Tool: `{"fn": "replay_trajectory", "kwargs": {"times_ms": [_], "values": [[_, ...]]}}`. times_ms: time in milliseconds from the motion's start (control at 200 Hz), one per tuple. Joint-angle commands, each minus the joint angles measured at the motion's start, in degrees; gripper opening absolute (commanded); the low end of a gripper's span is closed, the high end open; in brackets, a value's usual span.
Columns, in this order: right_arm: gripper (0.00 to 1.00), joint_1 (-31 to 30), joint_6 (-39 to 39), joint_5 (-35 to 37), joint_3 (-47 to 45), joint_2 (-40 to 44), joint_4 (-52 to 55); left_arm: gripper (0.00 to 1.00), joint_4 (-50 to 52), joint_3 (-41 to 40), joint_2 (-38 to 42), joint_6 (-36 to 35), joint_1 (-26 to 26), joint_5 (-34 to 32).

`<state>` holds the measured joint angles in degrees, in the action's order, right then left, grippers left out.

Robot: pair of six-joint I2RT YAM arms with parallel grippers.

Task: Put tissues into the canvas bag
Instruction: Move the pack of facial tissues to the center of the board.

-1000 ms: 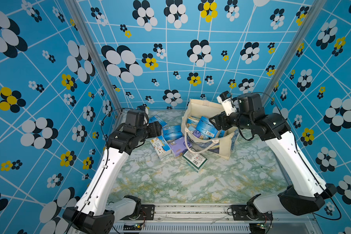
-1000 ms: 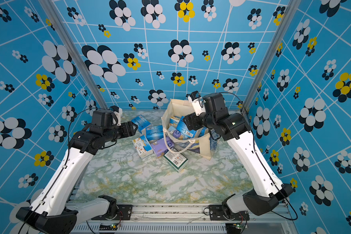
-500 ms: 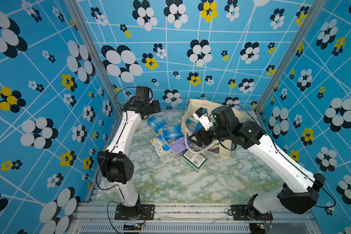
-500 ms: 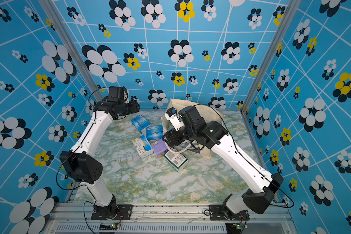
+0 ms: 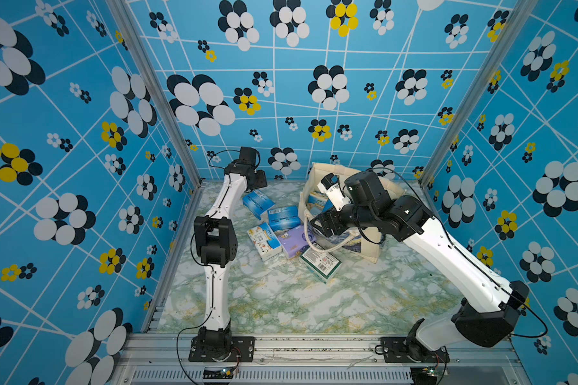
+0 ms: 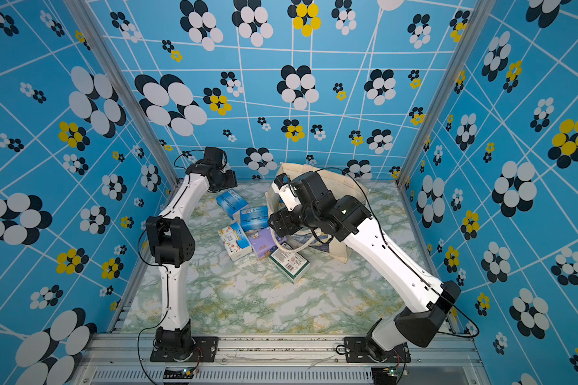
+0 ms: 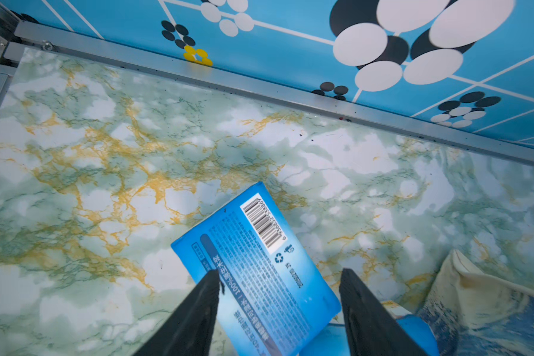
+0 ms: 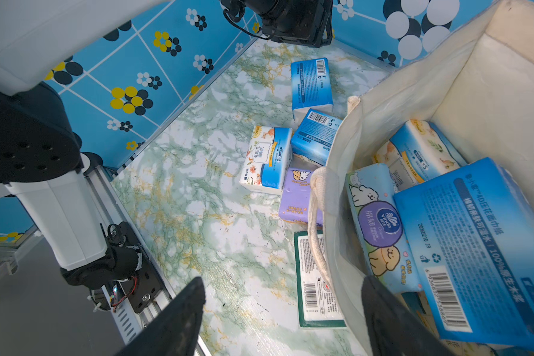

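Observation:
The cream canvas bag (image 5: pixel 367 250) stands open at the back right, and several tissues lie inside it, among them a blue pack (image 8: pixel 475 246) and a puppy-print pack (image 8: pixel 379 228). Beside the bag on the table lie two blue packs (image 5: pixel 257 203) (image 5: pixel 283 218), a white-orange pack (image 5: pixel 264 240), a lilac pack (image 5: pixel 292 245) and a green-white pack (image 5: pixel 320 263). My left gripper (image 7: pixel 280 272) is open, its fingers above the far blue pack (image 7: pixel 253 234). My right gripper (image 8: pixel 281 279) hangs open over the bag's near rim (image 8: pixel 336 172), holding nothing.
The bag's loop handle (image 8: pixel 316 215) droops over the green-white pack (image 8: pixel 316 277). A metal rail (image 7: pixel 259 89) and blue flowered walls close in the marble table (image 5: pixel 281 300) at the back and sides. The left arm's elbow (image 5: pixel 216 240) stands tall left of the packs.
The left arm has folded upright and carried its gripper back over the far blue pack, jaws narrowing a little. The right arm swung from the bag's right side to its near left rim.

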<state>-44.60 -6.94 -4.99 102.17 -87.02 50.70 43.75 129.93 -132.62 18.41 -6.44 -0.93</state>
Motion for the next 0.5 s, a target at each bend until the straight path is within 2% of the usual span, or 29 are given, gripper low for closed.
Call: {"fn": "replay_trajectory", "kwargs": {"times_ms": [0, 145, 495], "values": [[0.82, -0.05, -0.98, 0.03, 1.32, -1.19, 0.72, 0.65, 0.91, 4.40, -3.88, 0.08, 0.72, -2.25], [0.82, -0.05, -1.40, -0.28, 1.26, -1.87, 0.67, 0.65, 0.79, 7.50, -8.41, 0.03, 0.64, -2.73], [0.82, -0.05, -1.81, -0.96, 0.52, -2.67, -0.51, 0.64, -0.79, 7.36, -12.09, -0.57, 0.73, -3.65]]}}
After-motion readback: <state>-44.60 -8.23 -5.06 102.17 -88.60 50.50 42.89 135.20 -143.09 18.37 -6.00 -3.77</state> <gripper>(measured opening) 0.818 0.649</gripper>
